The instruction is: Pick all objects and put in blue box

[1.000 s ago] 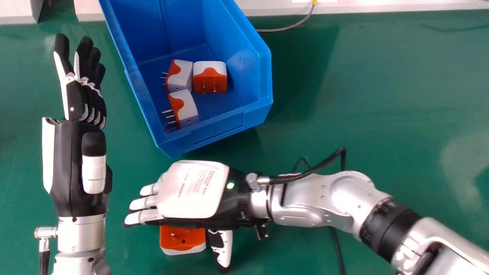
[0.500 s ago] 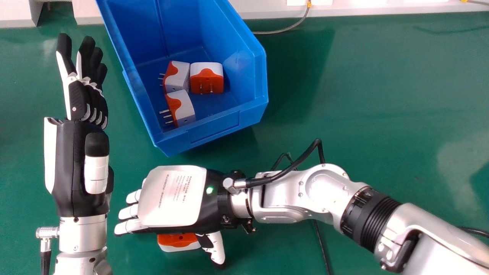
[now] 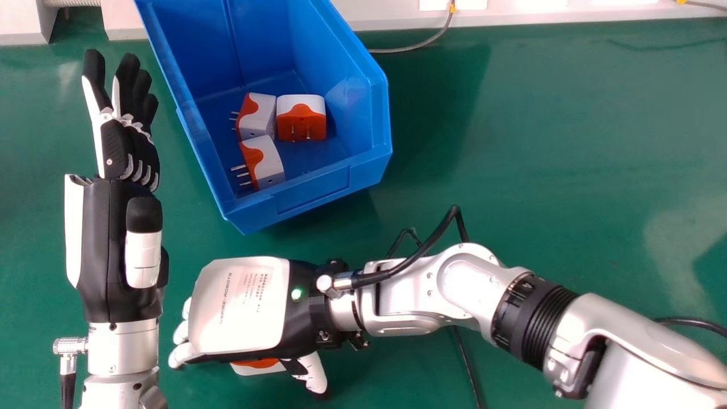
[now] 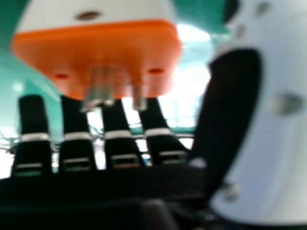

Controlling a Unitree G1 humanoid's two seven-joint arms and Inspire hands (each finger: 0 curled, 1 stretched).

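1. The right hand (image 3: 238, 307) hides most of the plug adapter (image 3: 258, 368) under it, prongs included, in the head view.
2. The prongs (image 4: 98, 91) are blurred in the right hand view, where the picture's edge crops the adapter and the thumb (image 4: 278, 139).
3. Whether the fingers touch the adapter cannot be told.
4. The head view's top edge cuts off the blue box (image 3: 309, 193).
5. Both forearms, left (image 3: 122, 347) and right (image 3: 642, 352), run out of the head view.

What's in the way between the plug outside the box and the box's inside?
Near wall of the box; the plug likely needs lifting over it. The right hand is above the plug. Nothing else visible.
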